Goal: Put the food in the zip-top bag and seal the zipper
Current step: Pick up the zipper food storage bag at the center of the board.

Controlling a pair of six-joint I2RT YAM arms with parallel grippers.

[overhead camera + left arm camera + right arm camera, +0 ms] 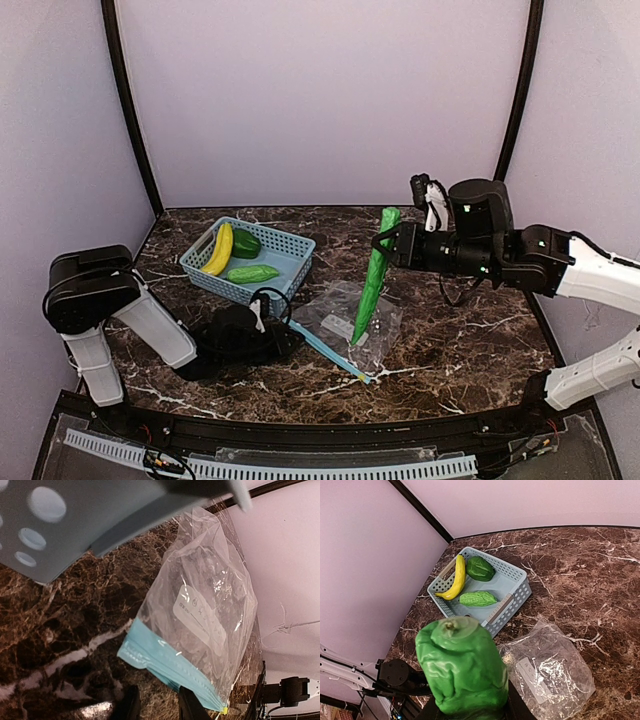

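Two grippers, right gripper (386, 243) clamped on top end of tilted cucumber piece (373, 285), its tip over zip-top bag (330, 312), left gripper (160, 707) jaws narrowly apart beside zipper (170, 667), basket (240, 290) at bag's 10 o'clock holding banana (220, 250), bell pepper (246, 243), second cucumber (252, 273)

Four foods (219, 250) (two cucumbers (375, 275)); one bag (332, 306)

Surface (450, 350): dark brown marble pattern, white veins, glossy. Walls (320, 100): plain pale lilac, back and both sides. Black poles (130, 110) in rear corners. Black rim (300, 425) along near edge. Lighting even, diffuse.
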